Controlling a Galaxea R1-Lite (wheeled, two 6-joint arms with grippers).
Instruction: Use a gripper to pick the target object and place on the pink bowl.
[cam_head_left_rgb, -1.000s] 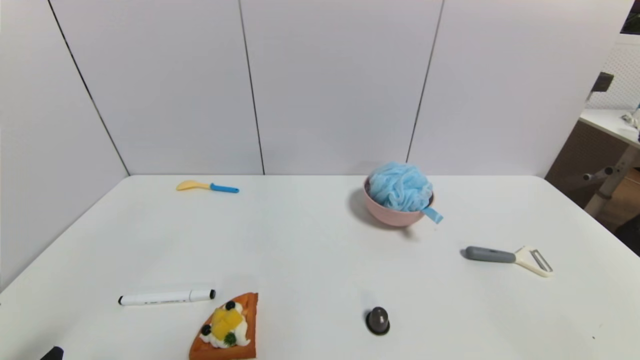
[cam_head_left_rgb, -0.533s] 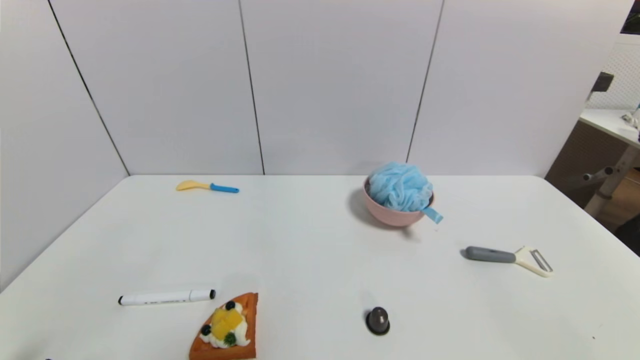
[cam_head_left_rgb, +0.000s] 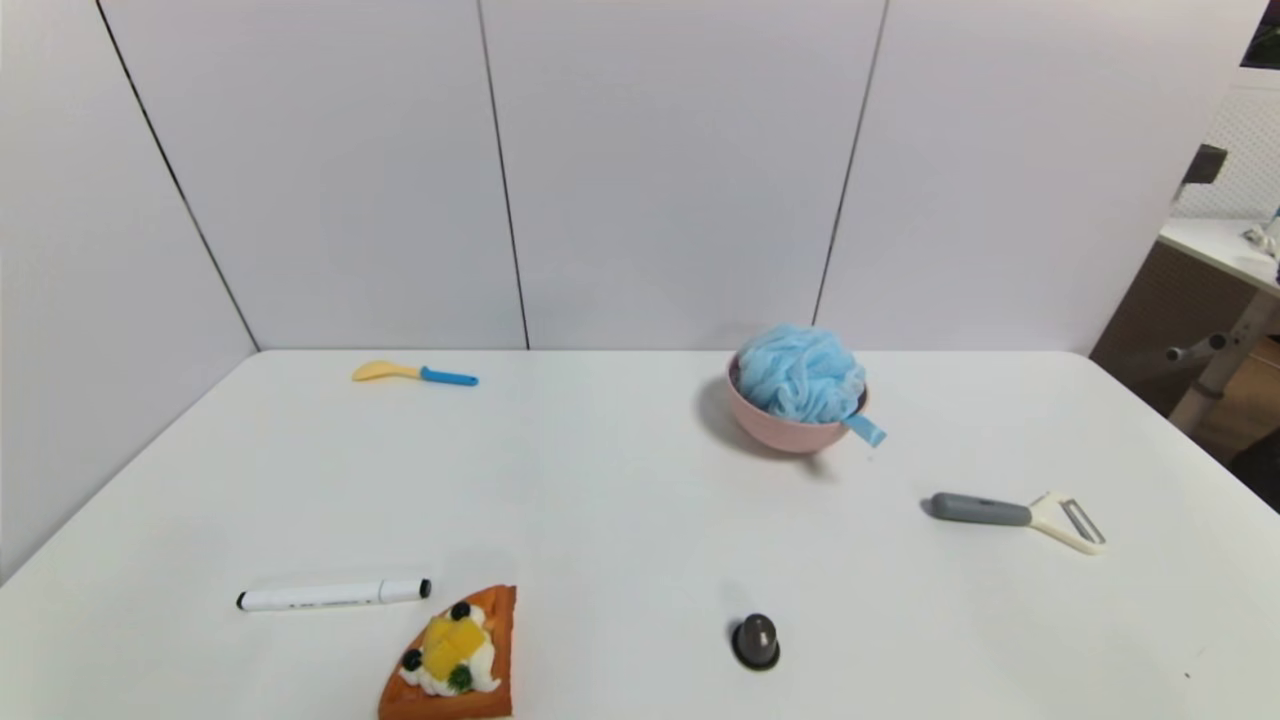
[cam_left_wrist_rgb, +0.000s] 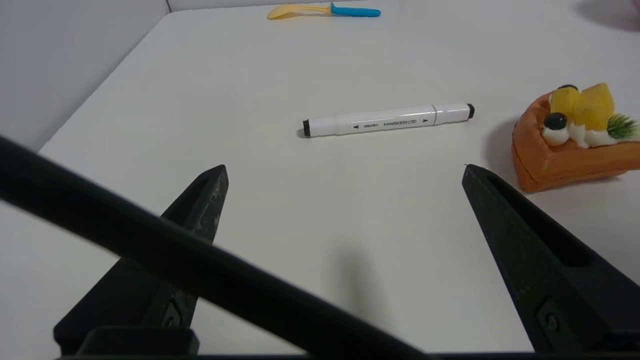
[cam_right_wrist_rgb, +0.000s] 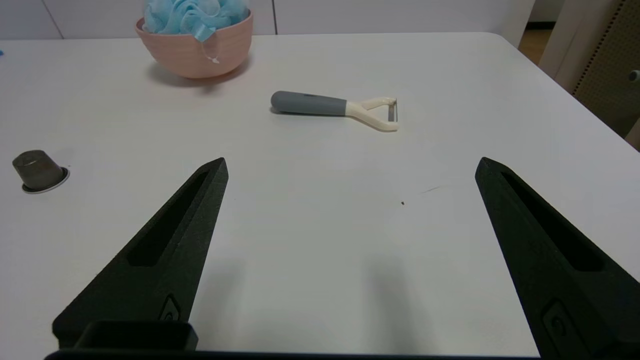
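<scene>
Both tools, left tool (cam_left_wrist_rgb: 345, 167) and right tool (cam_right_wrist_rgb: 350, 162), hang spread wide and empty low over the worktop (cam_head_left_rgb: 620, 480), loofah (cam_head_left_rgb: 803, 372) already nested in pink bowl (cam_head_left_rgb: 790, 430); best kept clear, leaving it undisturbed.

We are holding our right gripper (cam_right_wrist_rgb: 350, 167) over the white table (cam_right_wrist_rgb: 500, 75) with its two black fingers (cam_right_wrist_rgb: 165, 250) spread wide apart and nothing between them. Beyond them, the grey-handled peeler (cam_right_wrist_rgb: 335, 107) is lying flat. Farther off, the pink bowl (cam_right_wrist_rgb: 195, 47) is carrying the blue loofah (cam_right_wrist_rgb: 192, 12), whose ribbon is hanging over the rim. A small dark cap (cam_right_wrist_rgb: 36, 170) is sitting apart, off to one side.
</scene>
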